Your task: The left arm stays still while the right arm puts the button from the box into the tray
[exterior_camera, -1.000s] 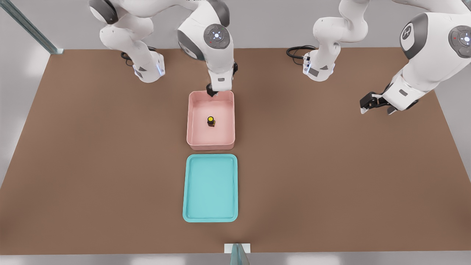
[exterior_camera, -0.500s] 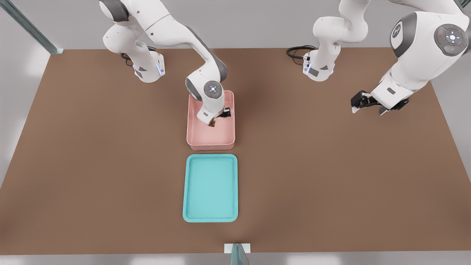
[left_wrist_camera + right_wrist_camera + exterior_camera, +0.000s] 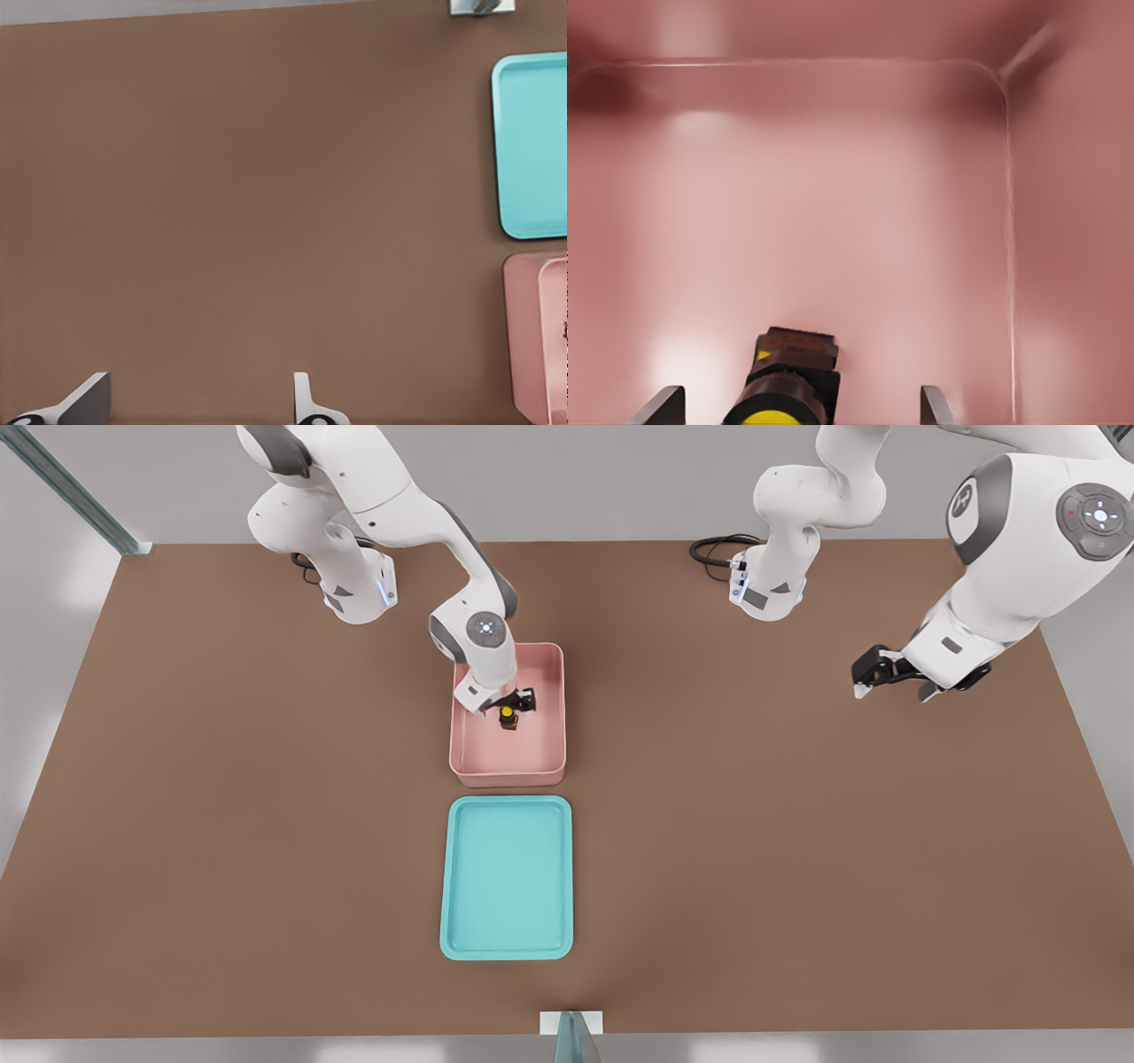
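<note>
The jaws are spread, unclenched, lowered into the pale pink plastic box since a second ago; the yellow-capped dark button sits between them, ungrasped.

No legible text, labels, brand names or numbers in any view; the box, tray and button carry no markings; tabletop is plain brown w/o signs. Per rig note: the gripper of the right arm sits inside the box directly above the button, fingers spread apart w/ the button between them; its housing is likewise unmarked.
</note>
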`<action>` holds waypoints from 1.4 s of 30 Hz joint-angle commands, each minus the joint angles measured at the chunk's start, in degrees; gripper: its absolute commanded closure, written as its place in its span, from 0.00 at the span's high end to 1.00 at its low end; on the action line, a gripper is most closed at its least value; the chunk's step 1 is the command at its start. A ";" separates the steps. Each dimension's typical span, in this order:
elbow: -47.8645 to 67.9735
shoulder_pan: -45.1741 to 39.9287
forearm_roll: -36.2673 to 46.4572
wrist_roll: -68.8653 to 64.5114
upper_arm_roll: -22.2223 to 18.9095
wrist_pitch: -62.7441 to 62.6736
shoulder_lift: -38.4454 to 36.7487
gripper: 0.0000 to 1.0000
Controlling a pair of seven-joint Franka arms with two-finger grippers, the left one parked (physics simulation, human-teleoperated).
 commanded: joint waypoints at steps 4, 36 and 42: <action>-0.54 0.09 -0.02 7.02 1.48 6.18 0.02 0.99; 54.21 -24.08 6.57 -34.11 -0.72 -20.80 23.66 0.48; 65.29 -23.73 11.14 -24.53 1.39 -22.56 31.40 0.81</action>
